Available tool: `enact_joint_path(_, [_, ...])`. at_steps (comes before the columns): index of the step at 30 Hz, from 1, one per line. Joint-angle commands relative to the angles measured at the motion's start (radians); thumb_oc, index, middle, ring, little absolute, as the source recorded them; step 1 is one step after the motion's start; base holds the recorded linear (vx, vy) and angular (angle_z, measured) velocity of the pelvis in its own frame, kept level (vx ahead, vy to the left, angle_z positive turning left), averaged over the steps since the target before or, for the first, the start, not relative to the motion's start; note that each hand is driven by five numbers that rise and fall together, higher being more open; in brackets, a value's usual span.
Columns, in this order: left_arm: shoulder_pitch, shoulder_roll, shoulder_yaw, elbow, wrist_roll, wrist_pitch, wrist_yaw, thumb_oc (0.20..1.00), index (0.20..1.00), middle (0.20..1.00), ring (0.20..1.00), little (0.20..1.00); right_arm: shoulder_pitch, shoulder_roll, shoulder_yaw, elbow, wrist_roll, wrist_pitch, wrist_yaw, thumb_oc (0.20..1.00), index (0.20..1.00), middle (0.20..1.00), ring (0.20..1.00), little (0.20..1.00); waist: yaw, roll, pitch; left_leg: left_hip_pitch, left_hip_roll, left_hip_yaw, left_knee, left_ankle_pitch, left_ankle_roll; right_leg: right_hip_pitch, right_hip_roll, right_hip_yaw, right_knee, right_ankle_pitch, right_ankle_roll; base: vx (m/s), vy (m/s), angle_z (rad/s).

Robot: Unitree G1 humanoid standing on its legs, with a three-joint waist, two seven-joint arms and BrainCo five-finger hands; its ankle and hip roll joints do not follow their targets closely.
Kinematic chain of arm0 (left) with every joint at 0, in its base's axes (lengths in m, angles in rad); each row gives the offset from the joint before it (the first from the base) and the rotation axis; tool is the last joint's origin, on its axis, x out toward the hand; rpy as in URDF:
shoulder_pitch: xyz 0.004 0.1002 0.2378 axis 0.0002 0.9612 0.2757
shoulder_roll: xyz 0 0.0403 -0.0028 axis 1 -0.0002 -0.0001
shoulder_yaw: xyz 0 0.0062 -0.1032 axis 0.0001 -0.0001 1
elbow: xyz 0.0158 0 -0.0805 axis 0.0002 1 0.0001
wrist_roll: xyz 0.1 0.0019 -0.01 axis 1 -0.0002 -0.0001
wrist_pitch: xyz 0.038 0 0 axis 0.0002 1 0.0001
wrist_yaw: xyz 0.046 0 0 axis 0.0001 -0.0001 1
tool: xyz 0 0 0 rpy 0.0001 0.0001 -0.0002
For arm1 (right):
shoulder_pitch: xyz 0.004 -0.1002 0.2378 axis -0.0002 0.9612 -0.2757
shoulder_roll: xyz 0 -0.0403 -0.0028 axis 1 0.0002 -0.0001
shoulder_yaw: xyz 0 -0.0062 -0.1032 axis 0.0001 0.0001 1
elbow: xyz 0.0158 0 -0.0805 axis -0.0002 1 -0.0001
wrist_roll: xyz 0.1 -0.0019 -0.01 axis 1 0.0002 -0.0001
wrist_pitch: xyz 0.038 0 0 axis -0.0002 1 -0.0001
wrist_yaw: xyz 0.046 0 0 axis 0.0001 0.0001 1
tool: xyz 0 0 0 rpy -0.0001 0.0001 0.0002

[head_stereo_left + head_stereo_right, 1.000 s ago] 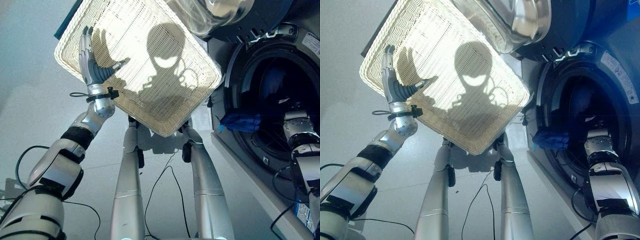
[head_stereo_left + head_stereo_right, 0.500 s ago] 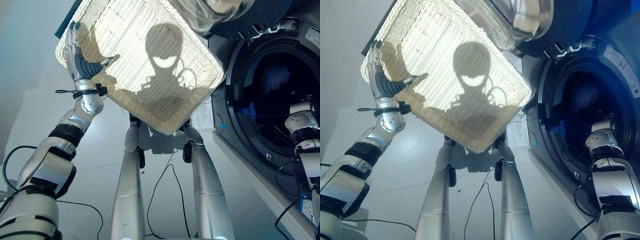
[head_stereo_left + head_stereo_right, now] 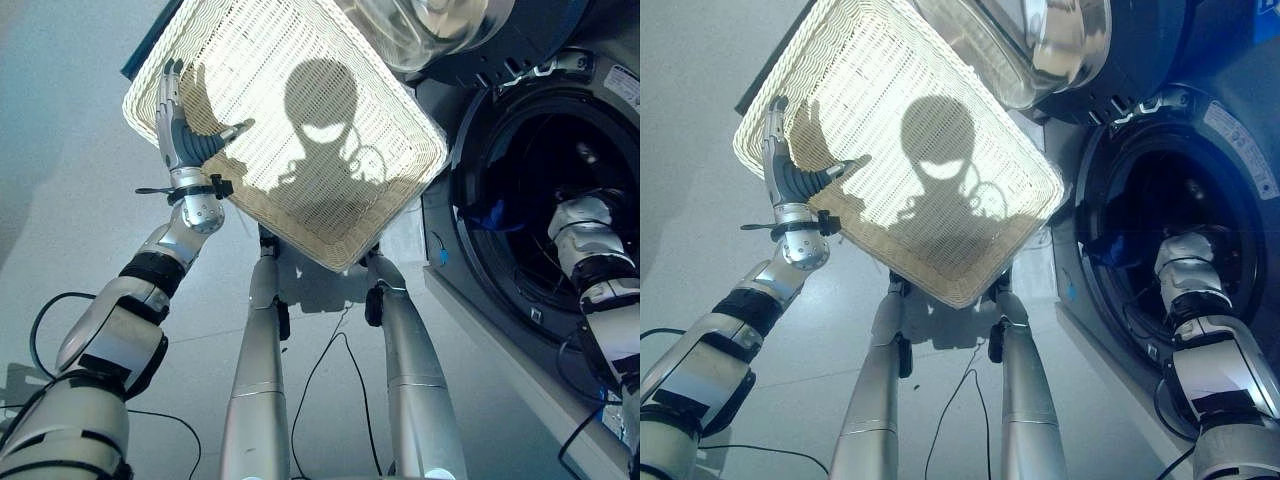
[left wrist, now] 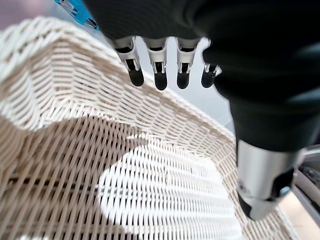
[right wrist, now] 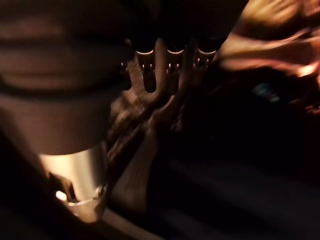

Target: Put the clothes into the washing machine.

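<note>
The left hand (image 3: 185, 135) is raised over the left corner of the basket (image 3: 330, 190), palm toward the weave. Its fingers (image 4: 159, 70) are straight and spread, thumb apart; they grip nothing. In the left wrist view the fingertips hang just above the basket's rim, with the woven floor past them.

The basket is tilted, one corner pointing down toward the robot's legs; the washer (image 3: 1160, 250) stands just beside it. No clothes are visible on the basket floor. The washer door (image 3: 1040, 40) is swung open above the basket's far edge.

The right arm reaches into the drum (image 3: 540, 200); the right hand (image 5: 165, 55) is inside the opening. In the right wrist view its fingers point into the dark drum, appearing straight, with crumpled cloth (image 5: 280, 45) close beyond and beside the fingertips. Whether the fingers touch or hold the cloth cannot be told. A blue piece of cloth (image 3: 490, 215) lies at the drum's mouth, just beside the right wrist.
</note>
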Motion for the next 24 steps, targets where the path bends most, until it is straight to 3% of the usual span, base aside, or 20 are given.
enact_joint_path(1, [-0.001, -0.033, 0.046, -0.017, -0.020, -0.019, 0.010, 1.000, 1.000, 1.000, 1.000, 1.000, 0.080, -0.042, 0.057, -0.069, -0.171, 0.024, -0.042, 1.000, 1.000, 1.000, 1.000, 1.000, -0.007, 0.016, -0.018, 0.017, -0.046, 0.059, 0.140, -0.173, 0.005, 0.083, 0.044, -0.030, -0.187, 0.133, 0.097, -0.01, 0.041, 0.03])
enact_joint_path(11, [0.193, -0.057, 0.139, -0.012, -0.045, -0.055, -0.092, 1.000, 1.000, 1.000, 1.000, 1.000, 0.338, 0.047, 0.100, -0.233, -0.448, 0.004, -0.044, 1.000, 1.000, 1.000, 1.000, 1.000, -0.018, 0.002, -0.018, 0.154, -0.048, 0.083, 0.123, -0.187, 0.011, 0.209, 0.042, -0.024, -0.197, 0.117, 0.093, -0.01, 0.021, 0.00])
enact_joint_path(20, [0.379, -0.114, 0.201, 0.028, -0.088, -0.100, -0.211, 1.000, 1.000, 1.000, 1.000, 1.000, 0.481, 0.133, 0.105, -0.212, -0.531, 0.004, -0.020, 1.000, 1.000, 1.000, 1.000, 1.000, 0.003, 0.016, -0.018, 0.369, -0.042, 0.079, 0.057, -0.195, 0.015, 0.403, 0.024, -0.011, -0.231, 0.089, 0.094, -0.02, 0.033, -0.03])
enact_joint_path(24, [0.488, -0.152, 0.211, 0.032, -0.037, -0.108, -0.254, 1.000, 1.000, 1.000, 1.000, 1.000, 0.560, 0.168, 0.091, -0.193, -0.562, -0.010, -0.016, 1.000, 1.000, 1.000, 1.000, 1.000, 0.024, 0.033, -0.018, 0.491, -0.035, 0.074, 0.008, -0.193, 0.015, 0.519, 0.015, -0.009, -0.248, 0.070, 0.101, 0.01, -0.002, 0.00])
